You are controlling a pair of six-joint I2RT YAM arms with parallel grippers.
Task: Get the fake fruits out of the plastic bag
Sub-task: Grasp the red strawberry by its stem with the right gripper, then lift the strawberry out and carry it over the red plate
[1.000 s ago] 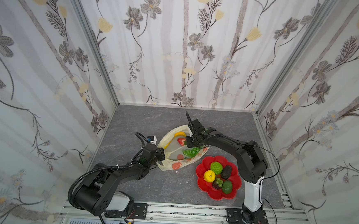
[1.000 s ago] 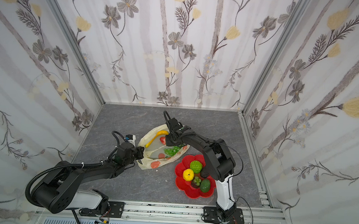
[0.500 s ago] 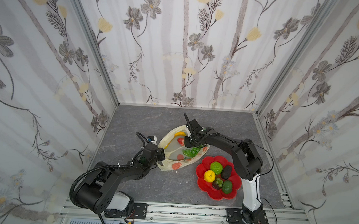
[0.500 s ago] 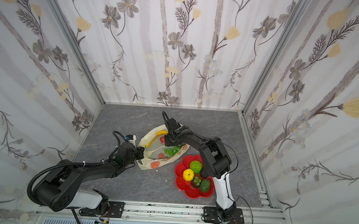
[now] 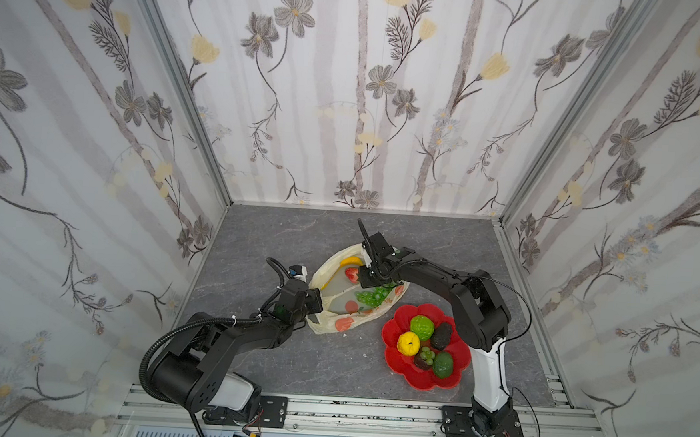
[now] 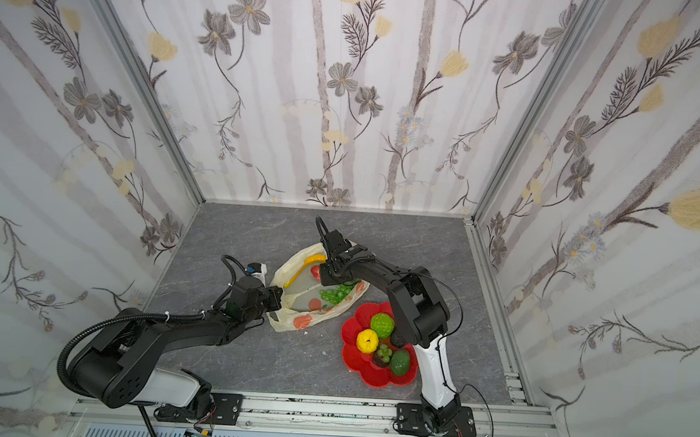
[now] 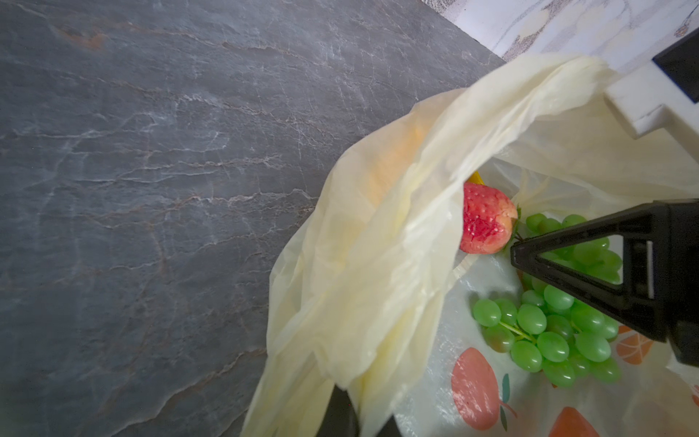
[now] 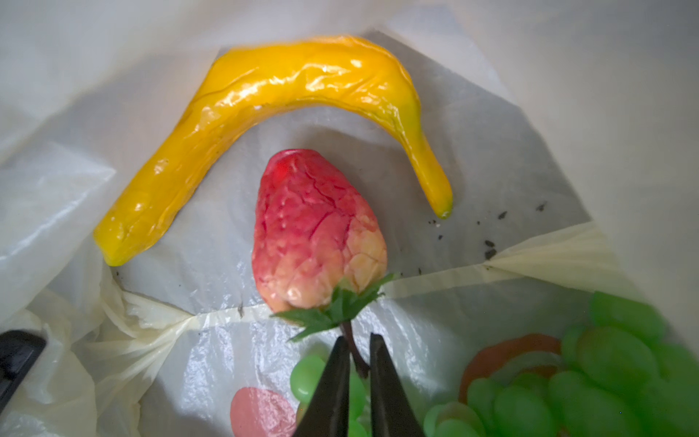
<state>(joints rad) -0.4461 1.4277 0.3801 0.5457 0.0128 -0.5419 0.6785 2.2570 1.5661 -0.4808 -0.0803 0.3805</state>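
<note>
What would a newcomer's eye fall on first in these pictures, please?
Probably the red dish at the table's front right, heaped with bright fruits. Next, the bag mid-table, its edge pinched by the left tool, with a strawberry, banana and grapes inside. The right tool reaches into it, jaws straddling the strawberry's stem.

right fingers (image 8: 331, 389) have narrowed around strawberry (image 8: 317, 227) stem

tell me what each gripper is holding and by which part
The left gripper pinches the plastic bag by its mouth edge. The right gripper straddles the strawberry stem, jaws nearly shut; a firm hold cannot be told.
</note>
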